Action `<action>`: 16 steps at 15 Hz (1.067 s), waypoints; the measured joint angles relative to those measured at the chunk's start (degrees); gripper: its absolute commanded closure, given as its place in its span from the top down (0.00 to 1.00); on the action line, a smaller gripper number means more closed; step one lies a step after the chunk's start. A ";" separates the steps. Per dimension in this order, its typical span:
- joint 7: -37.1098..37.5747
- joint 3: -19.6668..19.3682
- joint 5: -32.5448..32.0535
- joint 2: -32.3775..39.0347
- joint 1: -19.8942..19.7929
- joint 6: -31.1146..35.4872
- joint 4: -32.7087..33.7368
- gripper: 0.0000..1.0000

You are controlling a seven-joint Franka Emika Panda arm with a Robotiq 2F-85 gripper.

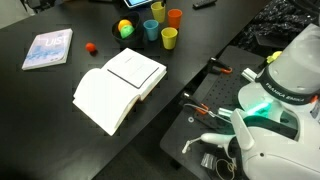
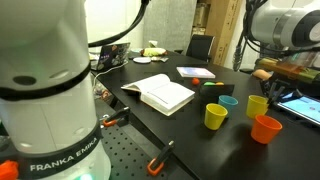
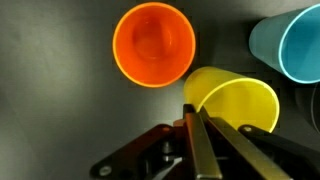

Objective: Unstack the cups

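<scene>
Several small cups stand apart on the black table. In the wrist view an orange cup (image 3: 154,44) is seen from above, a blue cup (image 3: 296,44) sits at the right edge, and a yellow-green cup (image 3: 240,102) is at my fingertips. My gripper (image 3: 192,108) looks shut on that cup's rim. In an exterior view the gripper (image 2: 264,82) is over this cup (image 2: 257,106), with the orange cup (image 2: 265,129), the blue cup (image 2: 229,103) and another lime cup (image 2: 216,116) around it. Whether the held cup touches the table I cannot tell.
An open white book (image 1: 118,85) lies mid-table, with a thin booklet (image 1: 47,48) beyond it. An orange ball (image 1: 126,28) and a green ball in a dark bowl and a small red object (image 1: 90,47) lie near the cups. Tools and cables (image 1: 205,100) lie by the robot base (image 1: 270,130).
</scene>
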 measured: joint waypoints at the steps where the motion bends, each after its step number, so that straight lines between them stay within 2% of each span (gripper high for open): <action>1: 0.02 0.00 0.00 0.83 -0.19 0.02 0.41 0.01; 7: 0.48 0.45 0.29 4.16 -0.75 0.09 2.85 0.02; 8: 0.58 0.58 0.36 4.42 -0.75 0.09 3.17 0.25; 10: 0.75 0.82 0.40 4.75 -0.75 0.09 3.48 0.38; 16: 0.97 0.93 0.40 5.00 -0.75 0.07 3.53 0.84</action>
